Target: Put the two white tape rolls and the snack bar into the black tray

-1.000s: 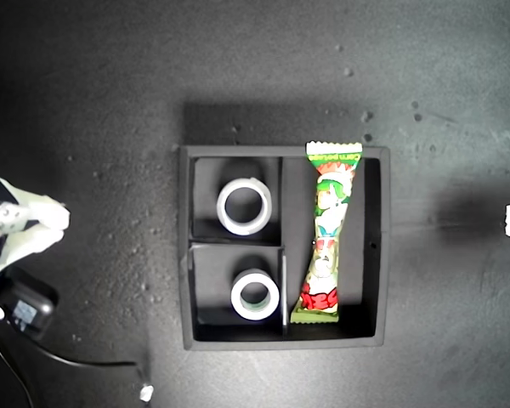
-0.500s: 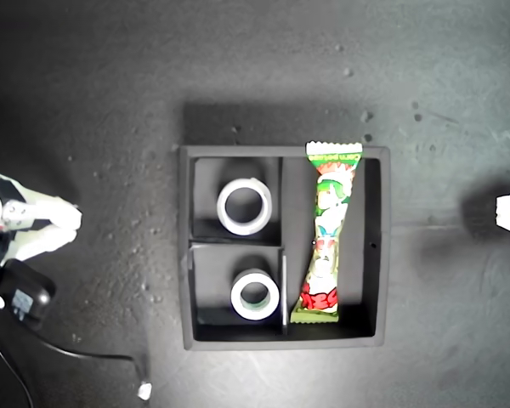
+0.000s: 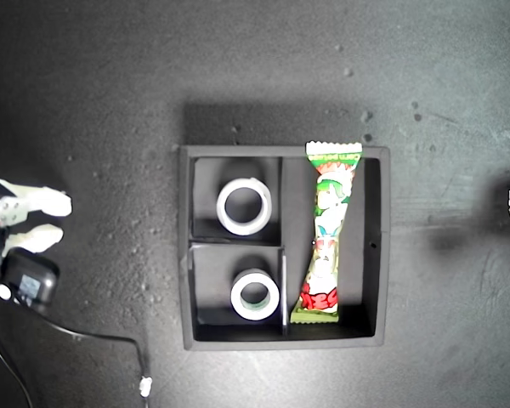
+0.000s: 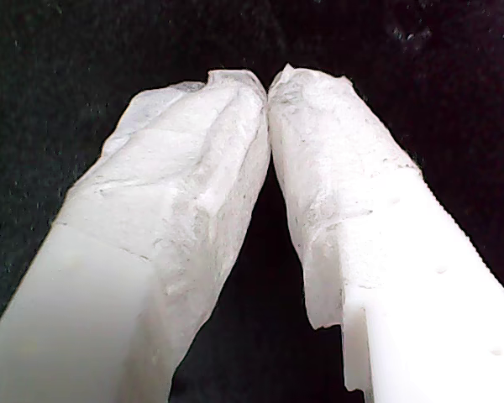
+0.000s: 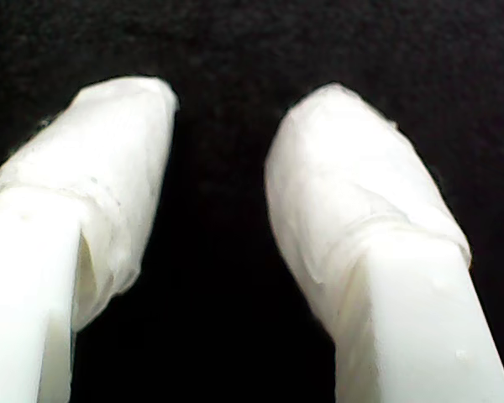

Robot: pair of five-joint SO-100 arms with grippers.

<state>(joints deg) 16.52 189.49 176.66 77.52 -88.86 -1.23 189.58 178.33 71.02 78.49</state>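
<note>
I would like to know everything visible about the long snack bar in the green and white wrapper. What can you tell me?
The long thin snack bar in a green and white crinkle-edged wrapper carries red lettering and a cartoon print. The glossy wrapper looks like plastic film and seems sealed. It lies flat in the long compartment of the square matte black tray, on the exterior view's right, slightly slanted. Its upper end rests over the tray's far wall; its lower end sits against the divider. No fingers touch it.
</note>
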